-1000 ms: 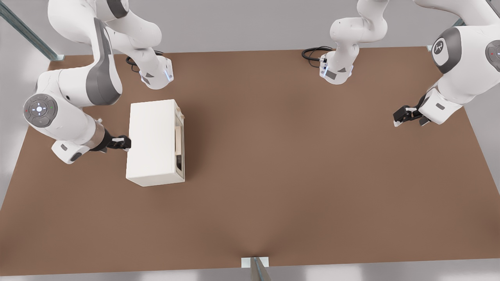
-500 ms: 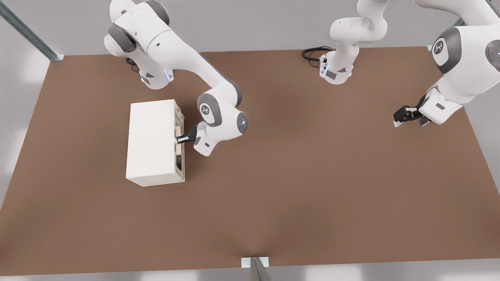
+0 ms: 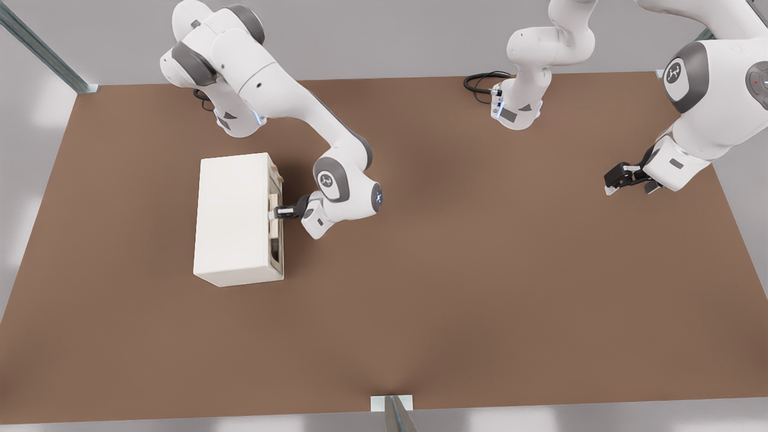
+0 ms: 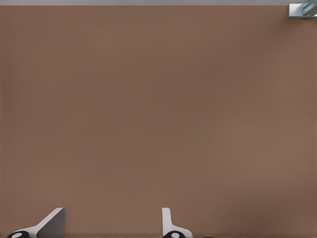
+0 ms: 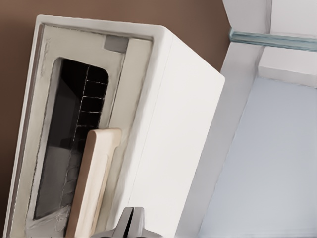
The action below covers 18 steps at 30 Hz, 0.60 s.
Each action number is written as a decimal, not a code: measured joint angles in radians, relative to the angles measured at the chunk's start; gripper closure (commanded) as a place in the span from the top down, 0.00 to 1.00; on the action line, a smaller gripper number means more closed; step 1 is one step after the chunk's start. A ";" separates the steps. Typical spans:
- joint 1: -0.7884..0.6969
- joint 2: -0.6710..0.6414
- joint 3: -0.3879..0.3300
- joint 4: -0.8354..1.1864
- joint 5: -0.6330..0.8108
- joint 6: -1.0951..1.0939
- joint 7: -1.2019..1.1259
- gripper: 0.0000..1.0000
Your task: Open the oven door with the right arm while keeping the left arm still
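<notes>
A cream-white box-shaped oven (image 3: 234, 219) stands near the bench's (image 3: 456, 288) left edge in the front view, plain-sided and matte. Its oven door (image 3: 275, 211), a narrow cream frame around dark glass (image 5: 69, 148) with a flat bar handle (image 5: 94, 181), appears closed. The right arm (image 3: 288, 108) reaches across; its claw (image 3: 278, 212) meets the handle, fingers apparently closed together, grasp uncertain. The bench is smooth brown, with grey walls beyond.
</notes>
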<state>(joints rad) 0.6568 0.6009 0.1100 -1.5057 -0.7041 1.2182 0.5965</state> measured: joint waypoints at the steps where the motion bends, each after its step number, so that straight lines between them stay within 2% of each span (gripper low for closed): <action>1: 0.000 0.000 0.000 -0.009 0.000 0.002 0.014 0.00; 18: 0.000 0.010 0.000 -0.067 0.000 0.045 0.167 0.00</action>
<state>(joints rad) 0.6565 0.6113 0.1105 -1.5724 -0.7042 1.2629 0.7634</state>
